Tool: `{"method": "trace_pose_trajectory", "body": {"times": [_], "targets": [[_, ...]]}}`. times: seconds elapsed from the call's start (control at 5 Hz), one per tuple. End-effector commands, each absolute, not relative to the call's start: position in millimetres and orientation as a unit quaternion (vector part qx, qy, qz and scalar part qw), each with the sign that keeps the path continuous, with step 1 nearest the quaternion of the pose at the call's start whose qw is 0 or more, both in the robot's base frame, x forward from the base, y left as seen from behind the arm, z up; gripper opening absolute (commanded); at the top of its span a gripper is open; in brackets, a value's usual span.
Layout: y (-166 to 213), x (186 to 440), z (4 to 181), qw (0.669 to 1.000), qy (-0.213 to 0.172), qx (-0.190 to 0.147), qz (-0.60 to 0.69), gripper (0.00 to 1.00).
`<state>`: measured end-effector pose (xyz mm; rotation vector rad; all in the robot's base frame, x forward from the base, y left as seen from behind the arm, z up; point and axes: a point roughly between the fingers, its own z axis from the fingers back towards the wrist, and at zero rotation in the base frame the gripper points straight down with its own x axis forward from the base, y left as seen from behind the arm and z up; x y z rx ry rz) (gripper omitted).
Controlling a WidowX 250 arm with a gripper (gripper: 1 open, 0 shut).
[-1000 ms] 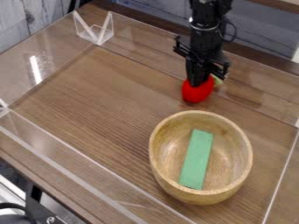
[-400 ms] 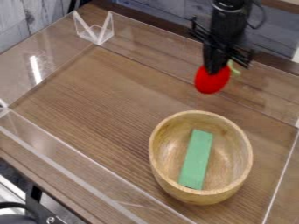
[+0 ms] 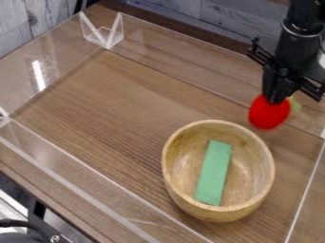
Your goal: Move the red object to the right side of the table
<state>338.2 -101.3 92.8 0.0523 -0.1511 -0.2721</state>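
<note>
The red object (image 3: 268,113), a small round bright-red toy fruit, is low over the table (image 3: 114,104) near its right edge, just behind the bowl. My gripper (image 3: 278,96) comes straight down from above, and its dark fingers reach the fruit's top. The fingers merge into one dark shape, so I cannot make out how wide they stand or whether they still clamp the fruit. I also cannot tell whether the fruit rests on the wood or hangs just above it.
A round light wooden bowl (image 3: 178,152) holding a flat green block (image 3: 216,172) stands at the front right, close to the fruit. Low clear acrylic walls (image 3: 311,180) edge the tabletop. A small clear stand (image 3: 102,33) sits at the back left.
The arm has carried the red object from the table's back middle to the right and lowered it near the right wall.
</note>
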Motion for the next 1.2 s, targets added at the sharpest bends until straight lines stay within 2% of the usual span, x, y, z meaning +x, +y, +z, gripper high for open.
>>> {"method": "trace_pose_trajectory", "body": {"times": [0.0,0.6,1.0], "targets": [[-108,350,100.8,0.99,-0.092,0.024,-0.102,1.0],[-119,359,116.1,0.994,-0.096,0.04,-0.029,1.0],[-80,359,97.2,0.992,-0.096,0.043,-0.064,1.0]]}}
